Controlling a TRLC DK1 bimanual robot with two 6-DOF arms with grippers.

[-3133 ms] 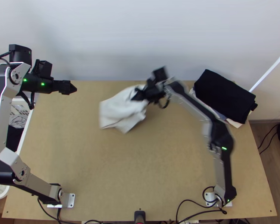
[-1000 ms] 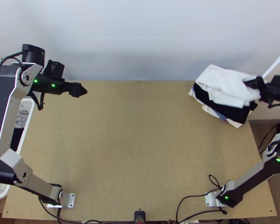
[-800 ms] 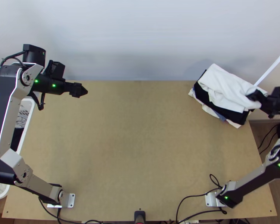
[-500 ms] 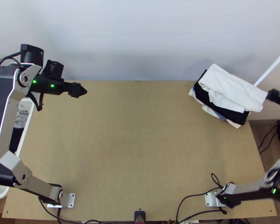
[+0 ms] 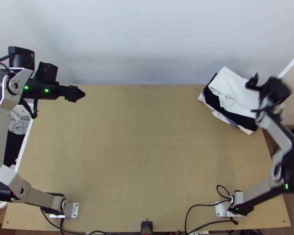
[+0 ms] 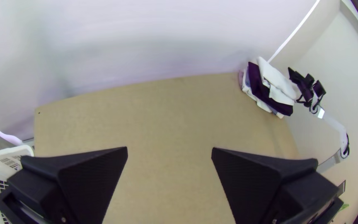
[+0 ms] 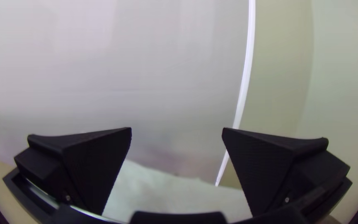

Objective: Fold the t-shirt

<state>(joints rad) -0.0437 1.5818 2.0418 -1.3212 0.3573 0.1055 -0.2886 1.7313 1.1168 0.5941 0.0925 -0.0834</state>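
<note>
The white t-shirt [image 5: 234,93] lies as a folded bundle on top of the clothes pile at the table's far right corner; the left wrist view shows the white cloth [image 6: 275,79] there too. My right gripper [image 5: 253,83] is over its right part, and in the right wrist view the right gripper [image 7: 177,130] stands open, with pale cloth [image 7: 162,195] beyond it. Over the table's far left corner is my left gripper [image 5: 82,94]. The left gripper [image 6: 169,149] is open in its wrist view, with bare table between its fingers.
Under the white cloth is a black folded garment [image 5: 213,100] with lighter ones below. A white basket [image 6: 5,159] with clothes stands off the table's left edge. Cables [image 5: 202,205] run along the near edge, and a wall rises behind the table [image 5: 147,149].
The white cloth went from mid-table onto the pile, and my right gripper let go of it. The right gripper drew off to the right, then came back over the pile. My left arm shifted slightly.
</note>
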